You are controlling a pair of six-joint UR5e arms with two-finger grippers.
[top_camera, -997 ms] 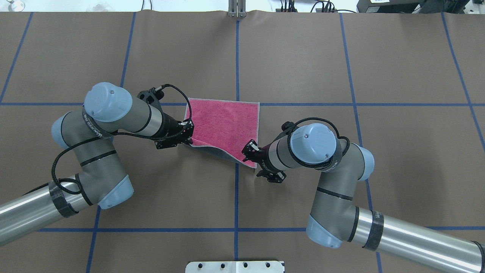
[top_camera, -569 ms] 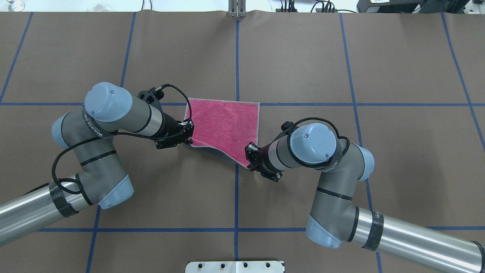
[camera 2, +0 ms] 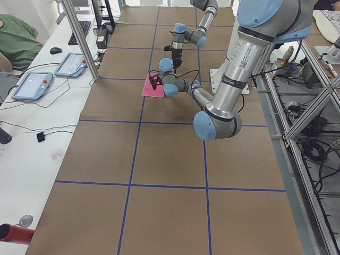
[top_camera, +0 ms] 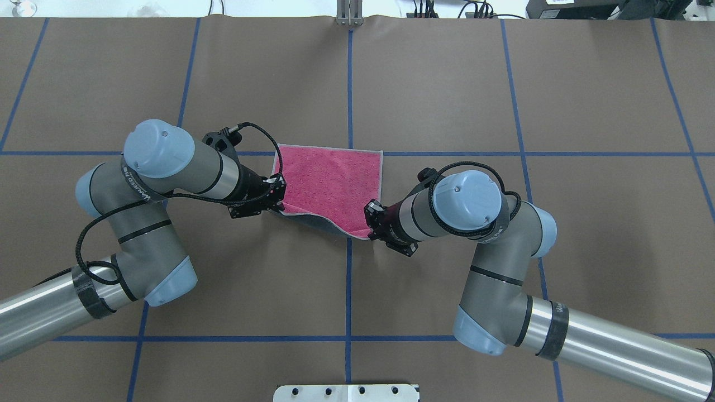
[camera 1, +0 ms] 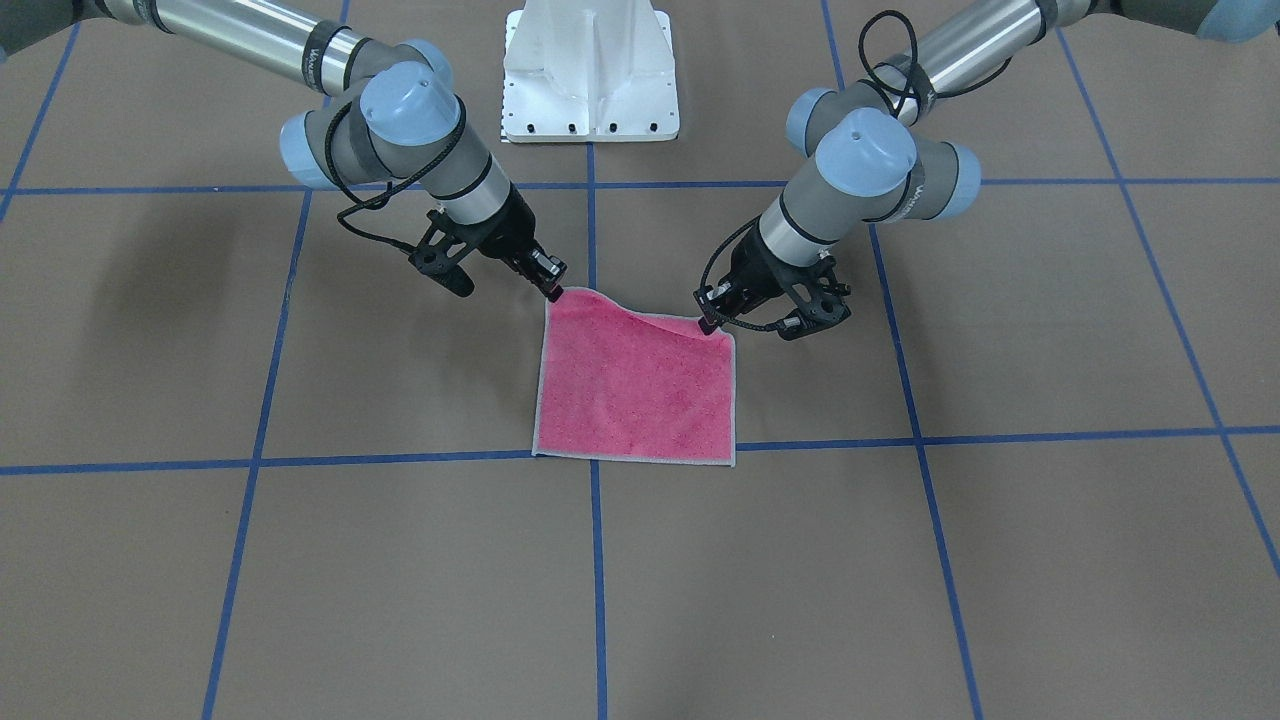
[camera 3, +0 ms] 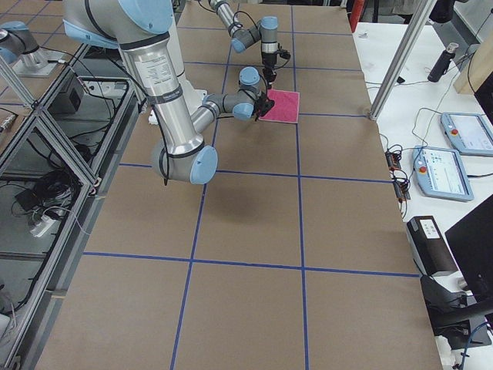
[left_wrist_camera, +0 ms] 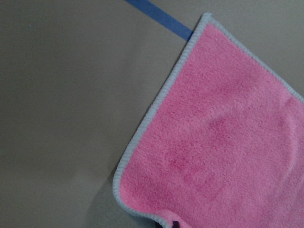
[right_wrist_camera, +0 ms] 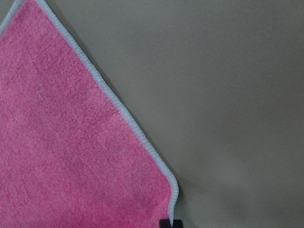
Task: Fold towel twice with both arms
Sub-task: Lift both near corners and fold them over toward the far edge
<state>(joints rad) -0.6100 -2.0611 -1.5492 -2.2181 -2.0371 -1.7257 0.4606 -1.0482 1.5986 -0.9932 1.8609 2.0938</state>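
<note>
First of two folds, caught at the lift.

Facing the robot, the small square pink terry towel with light grey edging (camera 1: 640, 395) lay on the brown paper-covered table (camera 1: 300, 560) across a blue tape line, with its robot-side edge raised. The black two-finger left gripper (camera 1: 709, 323) and the black two-finger right gripper (camera 1: 553, 290) each looked clamped on one corner of that edge. From overhead, the raised edge sagged between them and showed its dark grey underside, while the far edge lay flat. The side views were too small to add anything. Each wrist view showed a pink corner meeting a dark fingertip at the frame's bottom. The next move, in my judgement, called for carrying both corners level to the far edge before letting go.
</note>
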